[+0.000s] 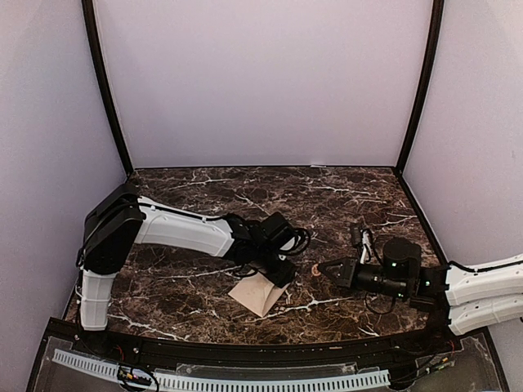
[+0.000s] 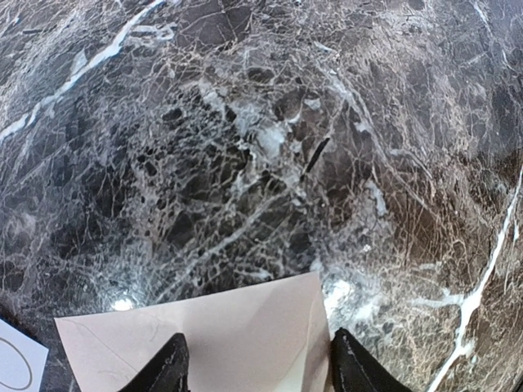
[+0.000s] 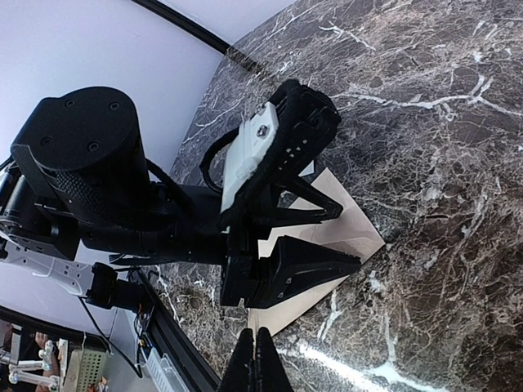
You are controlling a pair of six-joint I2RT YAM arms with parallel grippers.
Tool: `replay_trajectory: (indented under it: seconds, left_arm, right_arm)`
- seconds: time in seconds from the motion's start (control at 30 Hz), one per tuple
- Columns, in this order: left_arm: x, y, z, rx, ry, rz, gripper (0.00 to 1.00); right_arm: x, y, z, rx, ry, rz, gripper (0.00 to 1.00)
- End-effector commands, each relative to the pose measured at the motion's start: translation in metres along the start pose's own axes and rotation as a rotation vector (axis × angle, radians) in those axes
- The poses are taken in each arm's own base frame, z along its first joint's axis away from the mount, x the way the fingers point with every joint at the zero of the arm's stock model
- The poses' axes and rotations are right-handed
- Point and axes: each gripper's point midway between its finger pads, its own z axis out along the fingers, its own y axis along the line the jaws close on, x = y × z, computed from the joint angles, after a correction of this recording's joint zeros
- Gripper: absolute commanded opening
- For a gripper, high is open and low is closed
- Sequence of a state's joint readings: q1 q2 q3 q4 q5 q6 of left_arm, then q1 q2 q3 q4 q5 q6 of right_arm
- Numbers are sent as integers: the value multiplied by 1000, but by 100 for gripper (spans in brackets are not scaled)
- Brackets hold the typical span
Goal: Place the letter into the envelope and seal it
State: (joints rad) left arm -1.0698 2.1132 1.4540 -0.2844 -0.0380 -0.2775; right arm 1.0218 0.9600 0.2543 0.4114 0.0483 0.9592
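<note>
Matt paper envelope (image 1: 257, 296), glossy marble table (image 1: 204, 188).

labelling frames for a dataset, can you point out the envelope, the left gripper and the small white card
envelope (image 1: 260, 296): top external view, middle of its tan face
left gripper (image 2: 260, 347): left wrist view, midway between its fingertips
white card (image 2: 15, 365): left wrist view, visible corner with the printed circle

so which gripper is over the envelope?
The left gripper: its open fingers straddle the envelope, while the right gripper hangs shut off to the side.
</note>
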Motion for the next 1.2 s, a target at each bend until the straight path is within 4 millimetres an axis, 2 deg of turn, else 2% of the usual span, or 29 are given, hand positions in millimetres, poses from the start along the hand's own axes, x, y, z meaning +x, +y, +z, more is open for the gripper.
replay_trajectory:
  seconds: [0.0, 0.13, 0.23, 0.37, 0.5, 0.7, 0.83, 1.0, 1.07, 1.17]
  left_arm:
    - [43, 13, 16, 4, 131, -38, 57]
    - [46, 10, 16, 38, 143, -45, 59]
    - [40, 7, 12, 52, 126, -47, 68]
    - [21, 0, -3, 79, 72, -54, 76]
    - [4, 1, -27, 68, 3, -49, 81]
    - [9, 7, -43, 42, 0, -50, 85]
    - [11, 9, -53, 41, -9, -55, 86]
    - [19, 17, -55, 0, 7, -62, 84]
    - [27, 20, -53, -10, 24, -66, 81]
    - [35, 23, -51, -21, 39, -70, 70]
  right_arm:
    - [-9, 11, 1, -38, -27, 4, 0]
    - [-9, 12, 2, -41, -23, 4, 0]
    - [-8, 13, 3, -43, -17, 4, 0]
    - [-8, 15, 3, -52, -13, 3, 0]
    - [-8, 16, 4, -55, -13, 2, 0]
    - [-8, 17, 4, -57, -11, -3, 0]
    - [-7, 18, 6, -59, -4, -3, 0]
    - [-7, 19, 8, -62, 2, -5, 0]
    - [-7, 19, 9, -60, 3, -6, 0]
    - [-7, 19, 11, -57, 5, -8, 0]
